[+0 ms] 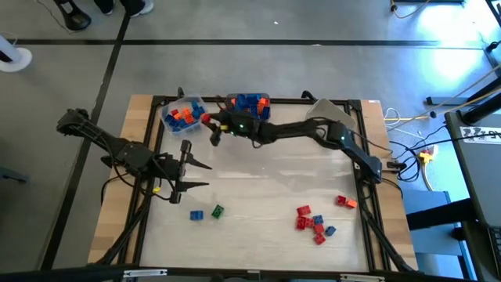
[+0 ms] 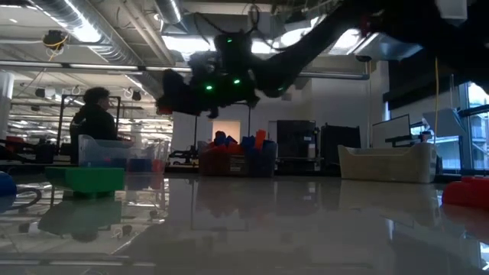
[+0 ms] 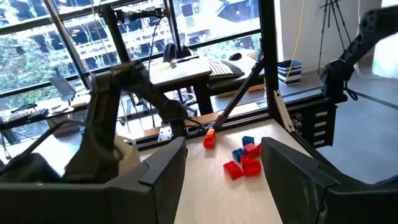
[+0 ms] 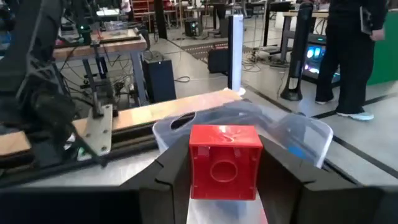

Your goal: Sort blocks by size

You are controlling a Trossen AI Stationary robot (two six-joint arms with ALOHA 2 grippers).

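At upper centre of the overhead frame | our right gripper [image 4: 224, 177] clamps a red block [image 4: 224, 162] above a clear bin [image 1: 182, 114] | our left gripper [image 1: 196, 175] waits at left, fingers apart

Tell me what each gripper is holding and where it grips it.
Right gripper holds a red block by two opposite sides; left gripper holds nothing.

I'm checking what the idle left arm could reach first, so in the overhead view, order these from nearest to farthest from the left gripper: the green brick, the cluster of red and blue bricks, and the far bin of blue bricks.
From the left gripper:
1. Small green studded brick, near edge, just past its fingertips.
2. Clear plastic bin of blue bricks, far edge, centre.
3. Cluster of red and blue bricks, near edge, right side.
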